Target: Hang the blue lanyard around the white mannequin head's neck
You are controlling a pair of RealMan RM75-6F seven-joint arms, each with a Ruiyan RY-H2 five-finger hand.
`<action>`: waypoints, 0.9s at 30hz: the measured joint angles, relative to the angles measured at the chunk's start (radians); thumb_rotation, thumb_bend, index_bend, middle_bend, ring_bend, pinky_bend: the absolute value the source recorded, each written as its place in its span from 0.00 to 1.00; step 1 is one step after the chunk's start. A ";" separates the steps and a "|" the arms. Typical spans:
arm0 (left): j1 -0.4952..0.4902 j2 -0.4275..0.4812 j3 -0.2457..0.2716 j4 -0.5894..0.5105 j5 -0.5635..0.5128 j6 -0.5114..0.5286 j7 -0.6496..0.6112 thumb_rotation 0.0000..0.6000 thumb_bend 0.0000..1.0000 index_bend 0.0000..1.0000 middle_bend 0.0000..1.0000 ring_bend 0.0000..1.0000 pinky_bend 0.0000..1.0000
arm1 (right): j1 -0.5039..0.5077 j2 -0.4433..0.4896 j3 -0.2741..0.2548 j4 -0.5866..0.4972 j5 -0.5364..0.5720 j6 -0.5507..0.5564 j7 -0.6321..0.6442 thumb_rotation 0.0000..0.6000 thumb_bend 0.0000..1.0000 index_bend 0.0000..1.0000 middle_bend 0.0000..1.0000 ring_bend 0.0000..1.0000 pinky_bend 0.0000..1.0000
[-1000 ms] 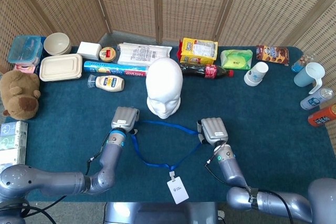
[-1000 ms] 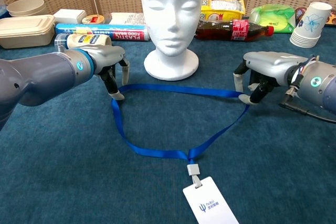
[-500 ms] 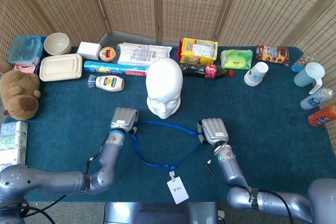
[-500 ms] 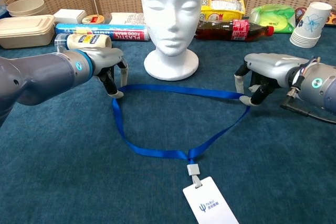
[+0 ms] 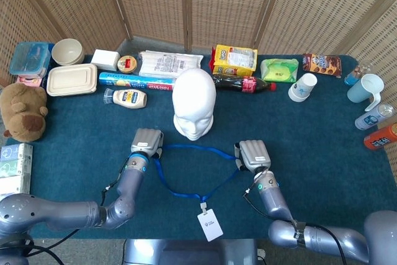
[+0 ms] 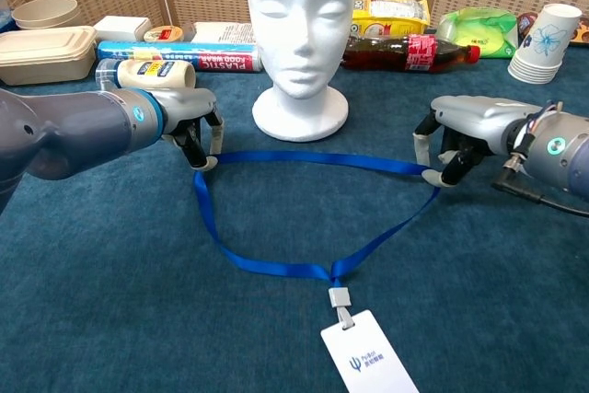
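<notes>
- Lanyard (image 6: 304, 213) lies before the head (image 6: 301, 34), its badge (image 6: 368, 356) nearest the robot.
- Left hand (image 6: 189, 121) at its left end, right hand (image 6: 456, 135) at its right.

This is looking like a staged robot test area rather than anyone's home. A table under dark blue carpet-like cloth (image 5: 74, 128) is sitting in front of folding wicker screens (image 5: 205, 4) that are closing off the room behind. Unrelated goods are lining the far edge: a cola bottle (image 5: 243, 82), stacked paper cups (image 5: 303, 87), a plastic wrap box (image 5: 133, 81), a mayonnaise bottle (image 5: 129, 98), food containers (image 5: 71, 79) and a brown plush toy (image 5: 23, 112).
</notes>
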 measured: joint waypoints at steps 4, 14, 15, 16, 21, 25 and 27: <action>-0.003 -0.001 0.003 0.004 -0.002 0.004 0.001 0.99 0.46 0.55 1.00 1.00 1.00 | 0.001 0.000 0.001 0.003 0.004 -0.006 0.005 1.00 0.47 0.59 1.00 1.00 1.00; 0.001 0.007 0.012 -0.007 0.005 0.007 -0.006 0.99 0.48 0.57 1.00 1.00 1.00 | -0.001 0.005 0.003 -0.004 -0.007 -0.004 0.022 1.00 0.47 0.59 1.00 1.00 1.00; 0.005 0.012 0.014 -0.016 0.016 0.011 -0.013 0.99 0.48 0.57 1.00 1.00 1.00 | -0.002 0.006 0.003 -0.008 -0.011 -0.003 0.024 1.00 0.47 0.59 1.00 1.00 1.00; 0.009 0.017 0.016 -0.023 0.025 0.015 -0.019 0.99 0.48 0.57 1.00 1.00 1.00 | -0.004 0.008 0.003 -0.013 -0.016 -0.001 0.026 1.00 0.47 0.59 1.00 1.00 1.00; 0.047 0.055 0.028 -0.077 0.099 0.042 -0.077 0.99 0.48 0.57 1.00 1.00 1.00 | -0.013 0.031 0.004 -0.072 -0.063 0.020 0.045 1.00 0.47 0.59 1.00 1.00 1.00; 0.095 0.096 0.044 -0.130 0.197 0.068 -0.154 1.00 0.48 0.57 1.00 1.00 1.00 | -0.024 0.057 0.004 -0.136 -0.128 0.046 0.063 1.00 0.47 0.59 1.00 1.00 1.00; 0.125 0.121 0.055 -0.160 0.252 0.083 -0.200 0.99 0.48 0.57 1.00 1.00 1.00 | -0.031 0.071 0.004 -0.173 -0.170 0.066 0.072 1.00 0.47 0.59 1.00 1.00 1.00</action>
